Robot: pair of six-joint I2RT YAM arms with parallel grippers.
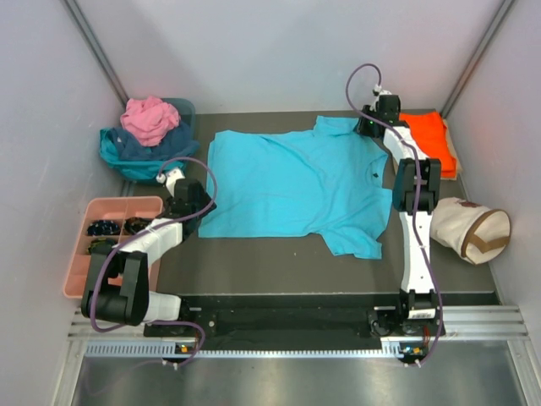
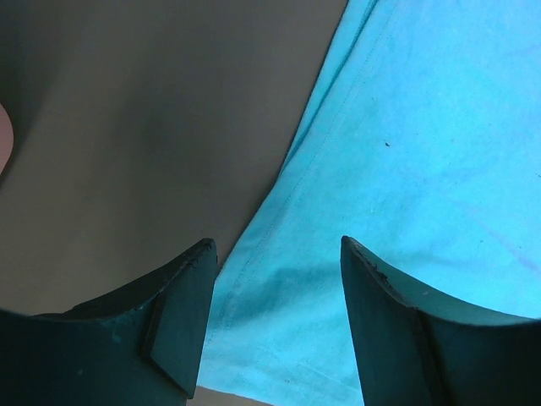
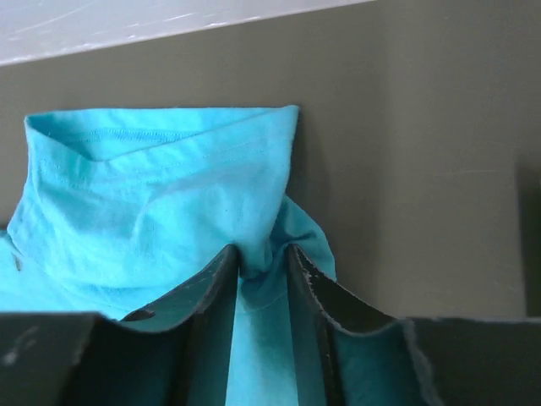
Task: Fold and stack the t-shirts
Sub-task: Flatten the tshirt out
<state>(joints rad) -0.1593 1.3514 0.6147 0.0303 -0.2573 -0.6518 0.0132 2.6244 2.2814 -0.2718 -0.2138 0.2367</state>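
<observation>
From above, both tools' fingertips show beyond their wrists. The turquoise t-shirt (image 1: 296,186) lies spread flat on the tabletop (image 1: 270,262), lightly wrinkled. The left tool (image 2: 275,326) hangs wide open and empty over its hemmed edge. The right tool (image 3: 262,288) stands narrowly parted around a bunched sleeve fold. I cannot tell whether it pinches the fold.

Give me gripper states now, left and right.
Left gripper: open, over the turquoise t-shirt edge, holding nothing.
Right gripper: slightly open around a bunched fold of that shirt's sleeve.
</observation>
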